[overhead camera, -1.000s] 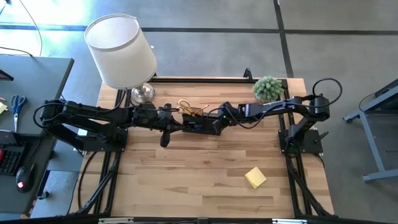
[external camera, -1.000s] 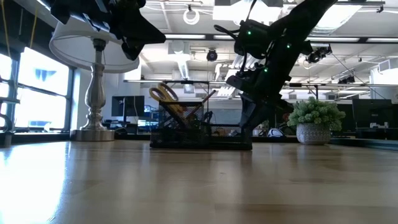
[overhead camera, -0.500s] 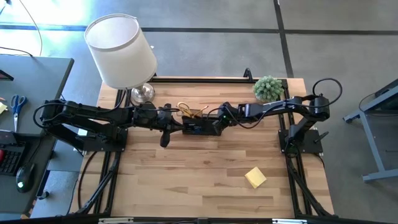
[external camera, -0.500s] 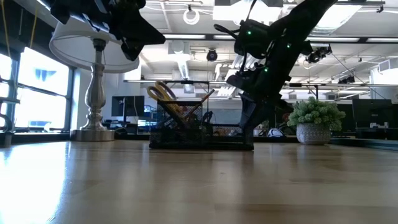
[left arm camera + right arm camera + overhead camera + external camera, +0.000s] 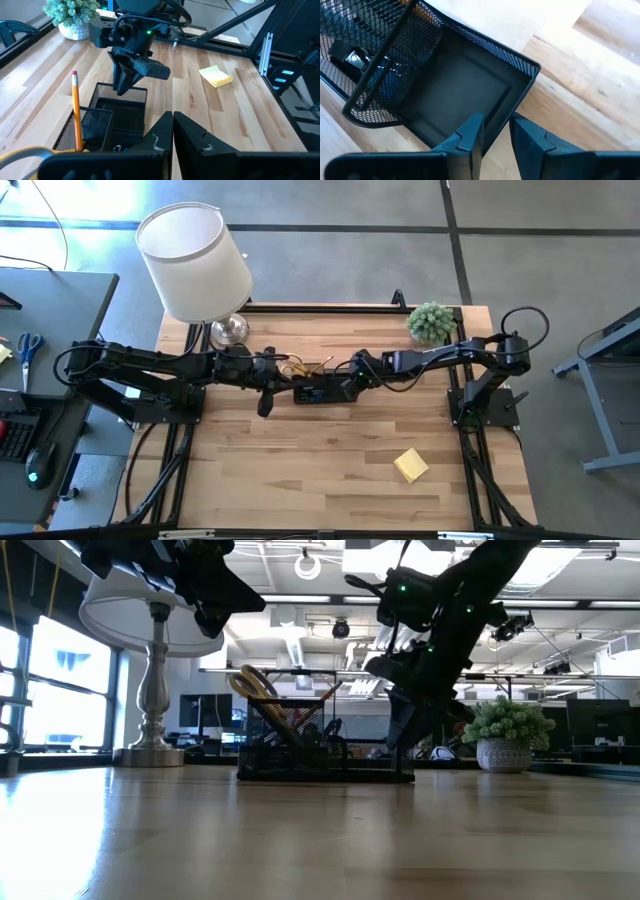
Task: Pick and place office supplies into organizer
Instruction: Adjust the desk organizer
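Observation:
The organizer (image 5: 320, 388), a black mesh caddy, stands on its base at the middle of the wooden table (image 5: 330, 480). Yellow-handled scissors (image 5: 258, 685) and a pencil (image 5: 76, 110) stick up out of its left compartments. My right gripper (image 5: 495, 125) is shut on the organizer's right end wall. My left gripper (image 5: 173, 120) hovers shut above the organizer's left end and touches nothing. A yellow sticky-note pad (image 5: 410, 465) lies flat on the table near the front right. My right gripper has one finger (image 5: 470, 135) inside the organizer's empty right compartment and the other outside, with the right end wall (image 5: 506, 111) between them. The fingers slant steeply down from the table's right. The organizer (image 5: 325, 755) stands flat on the table.
A lamp with a white shade (image 5: 195, 265) stands at the far left corner. A small potted plant (image 5: 432, 322) stands at the far right. Bare wood lies between the organizer and the table's near edge, apart from the sticky-note pad.
My right gripper has drawn the organizer a little toward the table's near edge, keeping its hold on the end wall. The organizer has slid on its base and turned slightly, and the scissors handles have gone along with it.

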You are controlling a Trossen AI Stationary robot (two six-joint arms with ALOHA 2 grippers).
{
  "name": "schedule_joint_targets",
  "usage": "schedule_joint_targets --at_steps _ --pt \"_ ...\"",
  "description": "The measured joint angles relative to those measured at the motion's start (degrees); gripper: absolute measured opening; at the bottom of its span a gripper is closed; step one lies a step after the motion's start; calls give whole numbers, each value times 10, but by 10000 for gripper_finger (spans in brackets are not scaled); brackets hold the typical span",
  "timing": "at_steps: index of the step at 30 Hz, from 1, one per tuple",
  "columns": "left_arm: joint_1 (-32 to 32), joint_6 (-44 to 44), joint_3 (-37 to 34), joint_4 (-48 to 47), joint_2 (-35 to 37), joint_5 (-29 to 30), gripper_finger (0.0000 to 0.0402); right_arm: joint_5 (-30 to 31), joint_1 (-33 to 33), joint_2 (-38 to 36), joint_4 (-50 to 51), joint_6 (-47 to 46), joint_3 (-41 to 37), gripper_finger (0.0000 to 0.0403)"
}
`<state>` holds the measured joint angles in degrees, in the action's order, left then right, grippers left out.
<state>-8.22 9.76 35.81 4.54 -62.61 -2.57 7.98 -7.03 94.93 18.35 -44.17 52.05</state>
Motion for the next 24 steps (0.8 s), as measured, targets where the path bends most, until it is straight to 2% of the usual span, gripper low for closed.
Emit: schedule_joint_targets --at_steps 11,24 --pt "0 0 0 -1 0 0 3 4 28 1 -4 -73 -1 85" --pt "0 1 0 -2 0 0 3 6 62 1 -16 -97 -1 85"
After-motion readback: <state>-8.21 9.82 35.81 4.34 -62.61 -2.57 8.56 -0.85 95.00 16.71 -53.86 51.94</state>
